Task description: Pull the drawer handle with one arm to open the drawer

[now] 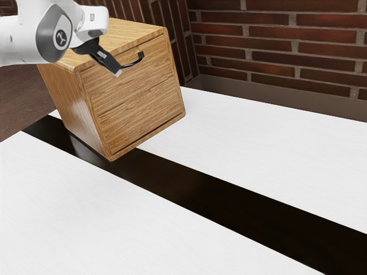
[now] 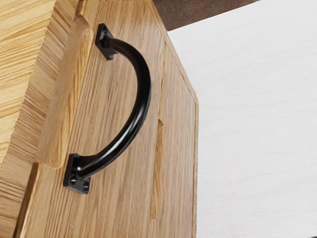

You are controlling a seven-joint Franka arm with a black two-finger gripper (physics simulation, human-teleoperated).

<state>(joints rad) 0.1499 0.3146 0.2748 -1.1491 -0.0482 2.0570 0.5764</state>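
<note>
A wooden cabinet (image 1: 123, 100) stands at the back left of the table, turned at an angle. Its upper drawer front (image 1: 129, 80) carries a black curved handle (image 1: 135, 59) and looks flush with the cabinet face. My gripper (image 1: 116, 70) hangs just in front of the drawer, at the handle's end nearer the exterior view's left, close to it; I cannot tell whether it touches. The wrist view looks straight at the handle (image 2: 133, 114), bowed out from the drawer front (image 2: 119, 198) between its two mounting plates, with nothing around it.
The cabinet rests partly on a black strip (image 1: 218, 200) that crosses the white table (image 1: 269, 143) diagonally. A brick wall (image 1: 287, 40) runs behind the table. The arm's white body (image 1: 51, 28) sits over the cabinet's top left corner.
</note>
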